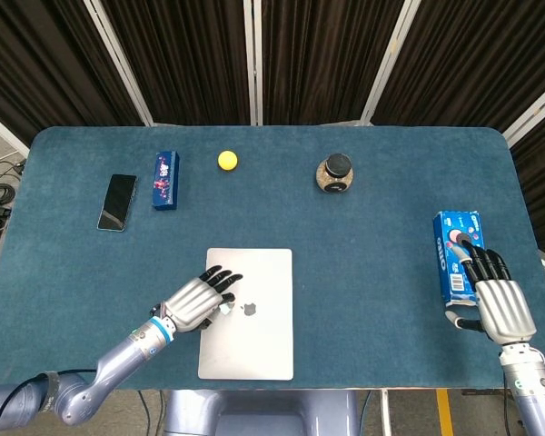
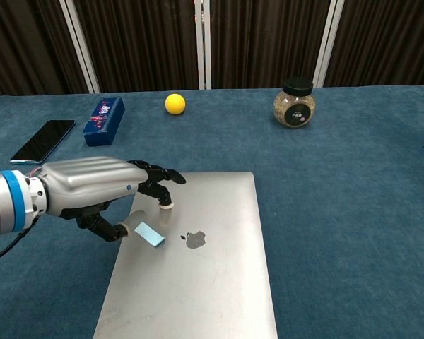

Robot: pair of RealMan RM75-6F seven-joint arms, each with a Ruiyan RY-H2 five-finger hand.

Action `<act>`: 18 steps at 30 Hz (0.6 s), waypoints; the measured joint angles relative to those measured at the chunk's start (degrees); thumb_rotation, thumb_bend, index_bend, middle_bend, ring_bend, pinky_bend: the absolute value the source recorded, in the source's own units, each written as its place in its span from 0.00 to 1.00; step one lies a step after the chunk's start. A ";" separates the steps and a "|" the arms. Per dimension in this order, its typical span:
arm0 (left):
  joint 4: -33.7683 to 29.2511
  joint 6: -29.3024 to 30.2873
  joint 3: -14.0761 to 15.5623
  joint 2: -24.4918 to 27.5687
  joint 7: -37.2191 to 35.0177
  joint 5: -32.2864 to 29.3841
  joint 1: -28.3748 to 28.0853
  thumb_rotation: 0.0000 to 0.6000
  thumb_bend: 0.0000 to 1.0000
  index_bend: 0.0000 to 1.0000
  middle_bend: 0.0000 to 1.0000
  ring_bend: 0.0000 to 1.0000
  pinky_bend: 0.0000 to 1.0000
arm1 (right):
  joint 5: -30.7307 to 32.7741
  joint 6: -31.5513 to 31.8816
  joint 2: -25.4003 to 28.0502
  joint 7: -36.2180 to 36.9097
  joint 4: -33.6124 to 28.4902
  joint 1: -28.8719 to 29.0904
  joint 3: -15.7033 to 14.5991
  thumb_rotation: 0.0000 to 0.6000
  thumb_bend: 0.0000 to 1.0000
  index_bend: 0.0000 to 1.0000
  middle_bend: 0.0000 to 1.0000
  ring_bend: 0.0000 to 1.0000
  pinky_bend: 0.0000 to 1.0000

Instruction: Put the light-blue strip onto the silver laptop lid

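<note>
The silver laptop [image 1: 254,345] lies closed at the table's near middle, with its lid [image 2: 198,296] facing up. The light-blue strip [image 2: 151,235] lies flat on the lid's left side, next to the logo. My left hand [image 2: 92,191] hovers over the lid's left edge with its fingers spread; the thumb tip sits at the strip's left end, and nothing is held. In the head view this left hand [image 1: 200,298] covers the strip. My right hand [image 1: 501,304] rests flat and open at the table's right edge, empty.
A black phone [image 1: 117,202] and a dark blue box [image 1: 165,180] lie at the far left. A yellow ball [image 1: 227,161] and a black-lidded jar [image 1: 334,173] stand at the back. A blue cookie box [image 1: 456,254] lies just beyond my right hand.
</note>
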 measured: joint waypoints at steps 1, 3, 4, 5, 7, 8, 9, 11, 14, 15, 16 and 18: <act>-0.16 0.20 0.05 -0.13 0.91 -0.72 -0.19 1.00 0.75 0.34 0.00 0.00 0.00 | -0.04 -0.14 0.04 0.27 -0.01 -0.05 0.06 1.00 0.00 0.00 0.00 0.00 0.00; -0.72 0.84 0.23 -0.25 3.04 -2.26 -0.56 1.00 0.75 0.34 0.00 0.00 0.00 | -0.15 -0.55 0.18 1.05 -0.02 -0.19 0.27 1.00 0.00 0.00 0.00 0.00 0.00; -1.05 1.18 0.36 -0.24 3.96 -2.88 -0.68 1.00 0.76 0.34 0.00 0.00 0.00 | -0.22 -0.74 0.26 1.29 -0.01 -0.27 0.43 1.00 0.00 0.00 0.00 0.00 0.00; -1.57 1.74 0.58 -0.20 5.20 -3.63 -0.81 1.00 0.76 0.34 0.00 0.00 0.00 | -0.30 -0.82 0.33 1.42 0.00 -0.37 0.59 1.00 0.00 0.00 0.00 0.00 0.00; -2.38 2.81 1.02 -0.10 6.97 -4.58 -0.92 1.00 0.77 0.34 0.00 0.00 0.00 | -0.53 -0.87 0.44 1.63 -0.01 -0.60 0.90 1.00 0.00 0.00 0.00 0.00 0.00; -2.86 3.57 1.36 -0.02 8.04 -5.17 -0.95 1.00 0.77 0.34 0.00 0.00 0.00 | -0.61 -0.92 0.47 1.67 -0.03 -0.67 1.00 1.00 0.00 0.00 0.00 0.00 0.00; -3.18 4.15 1.61 0.06 8.80 -5.59 -0.96 1.00 0.77 0.34 0.00 0.00 0.00 | -0.69 -0.95 0.51 1.74 -0.06 -0.76 1.09 1.00 0.00 0.00 0.00 0.00 0.00; -3.75 5.56 2.18 0.23 10.39 -6.24 -0.94 1.00 0.77 0.34 0.00 0.00 0.00 | -0.86 -0.99 0.56 1.83 -0.11 -0.91 1.26 1.00 0.00 0.00 0.00 0.00 0.00; -4.06 6.81 3.13 0.35 11.69 -6.60 -0.86 1.00 0.77 0.34 0.00 0.00 0.00 | -0.96 -1.22 0.60 2.07 -0.18 -1.01 1.39 1.00 0.00 0.00 0.00 0.00 0.00; -4.10 6.93 3.42 0.32 11.74 -6.79 -0.83 1.00 0.77 0.34 0.00 0.00 0.00 | -1.01 -1.41 0.62 2.25 -0.20 -1.05 1.46 1.00 0.00 0.00 0.00 0.00 0.00; -4.07 7.02 3.68 0.23 11.76 -6.92 -0.82 1.00 0.77 0.34 0.00 0.00 0.00 | -1.06 -1.54 0.63 2.33 -0.20 -1.10 1.54 1.00 0.00 0.00 0.00 0.00 0.00; -3.71 7.18 4.19 -0.19 11.82 -7.11 -0.83 1.00 0.77 0.34 0.00 0.00 0.00 | -1.19 -1.70 0.66 2.37 -0.18 -1.21 1.75 1.00 0.00 0.00 0.00 0.00 0.00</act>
